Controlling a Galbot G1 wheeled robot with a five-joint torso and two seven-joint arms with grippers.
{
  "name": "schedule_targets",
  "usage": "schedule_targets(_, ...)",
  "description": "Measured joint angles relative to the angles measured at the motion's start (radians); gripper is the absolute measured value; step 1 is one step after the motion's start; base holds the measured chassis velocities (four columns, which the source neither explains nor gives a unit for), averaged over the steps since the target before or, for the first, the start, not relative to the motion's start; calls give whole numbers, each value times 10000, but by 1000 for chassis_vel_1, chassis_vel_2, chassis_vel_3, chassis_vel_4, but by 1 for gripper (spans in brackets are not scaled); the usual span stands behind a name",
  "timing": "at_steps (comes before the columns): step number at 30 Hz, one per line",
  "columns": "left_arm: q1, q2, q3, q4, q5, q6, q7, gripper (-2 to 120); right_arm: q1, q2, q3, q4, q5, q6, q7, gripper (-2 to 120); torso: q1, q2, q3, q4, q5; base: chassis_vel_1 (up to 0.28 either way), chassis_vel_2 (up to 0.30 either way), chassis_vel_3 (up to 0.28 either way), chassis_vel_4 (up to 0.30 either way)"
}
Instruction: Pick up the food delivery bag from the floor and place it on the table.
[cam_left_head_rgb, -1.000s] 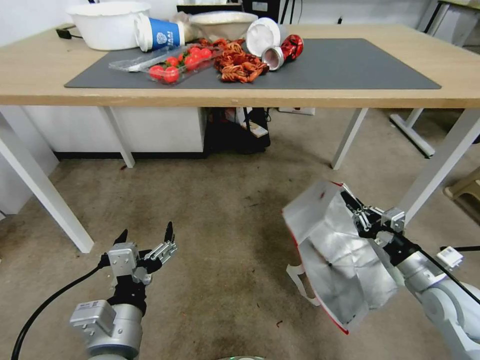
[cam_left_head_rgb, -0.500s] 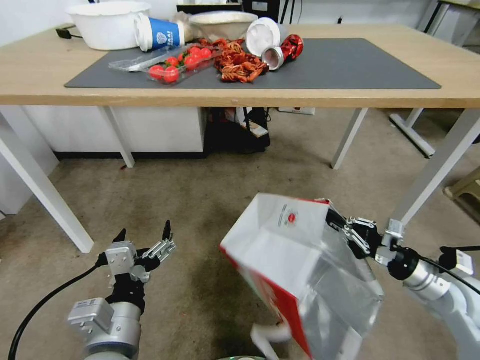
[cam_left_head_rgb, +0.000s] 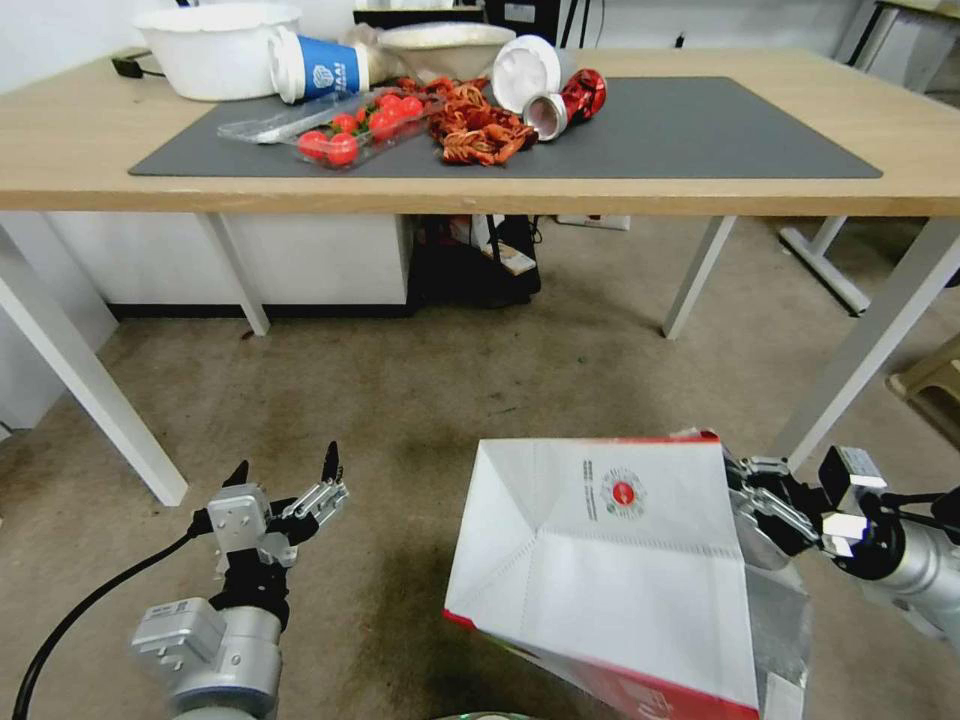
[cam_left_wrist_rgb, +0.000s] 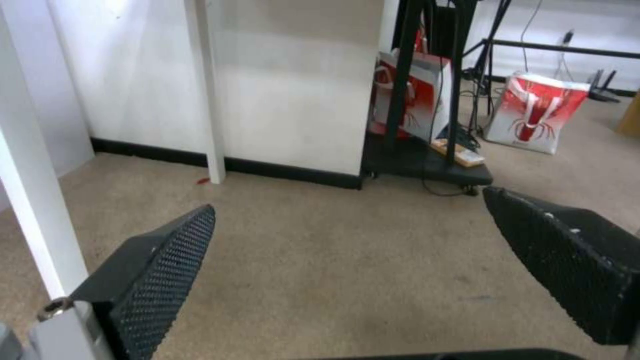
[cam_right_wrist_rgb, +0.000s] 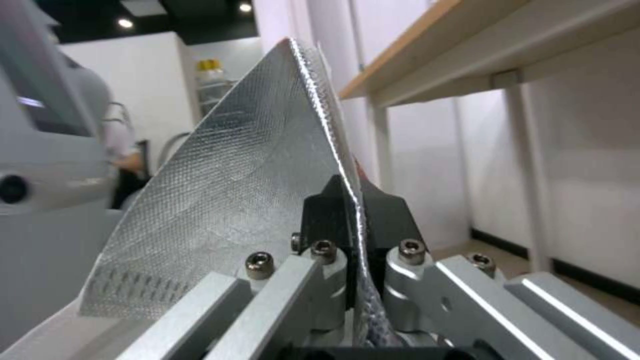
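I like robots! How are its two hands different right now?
The right hand is pinched shut on the rim of the food delivery bag, holding it above the floor. The left hand is open and holds nothing. The right hand sits nearer the table leg. Both are low, below the tabletop.

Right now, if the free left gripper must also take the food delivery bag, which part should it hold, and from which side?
Probably the top rim on the side facing the left gripper, approached from the robot's left. The food delivery bag hangs tilted from the right gripper, whose fingers pinch the thin foil-lined rim edge-on. The broad white panel gives open fingers nothing narrow to close on.
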Motion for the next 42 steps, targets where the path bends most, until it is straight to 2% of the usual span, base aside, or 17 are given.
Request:
schedule_targets(2, -6, 0, -5, -2, 2, -41, -64, 100, 18, 30, 119, -76, -41, -372, -606, 0, 0, 0, 0, 1, 0, 0, 0, 0, 0)
schedule_targets(6, 5, 8, -1, -5, 4, -100, -84, 100, -10, 60, 186, -97, -131, -477, -894, 0, 0, 0, 0, 0, -1, 0, 0, 0, 0)
schedule_targets(19, 60, 94, -35, -11, 37, -227, 31, 100, -130, 64, 322, -20, -156, -473, -923, 0, 7, 113, 87, 0, -1, 0, 0, 0, 0)
schedule_targets(26, 123, 97, -29, -11, 38, -216, 46, 100, -220, 116, 362, 61, -189, -436, -920, 0, 13, 505, 477, 0, -1, 0, 0, 0, 0)
schedule_targets(28, 123, 97, -29, -11, 38, -216, 46, 100, -220, 116, 362, 61, -189, -436, -920, 0, 13, 505, 477, 0, -1, 0, 0, 0, 0)
schedule_targets(30, 191, 89, -52, -11, 60, -227, 52, 100, -186, 151, 351, 62, -190, -436, -953, 0, 37, 700, 655, 0, -2, 0, 0, 0, 0)
schedule_targets(42, 253, 59, -43, -11, 166, -321, 54, 100, -186, 230, 340, 102, -197, -585, -1050, 0, 90, 1046, 950, 0, -1, 0, 0, 0, 0)
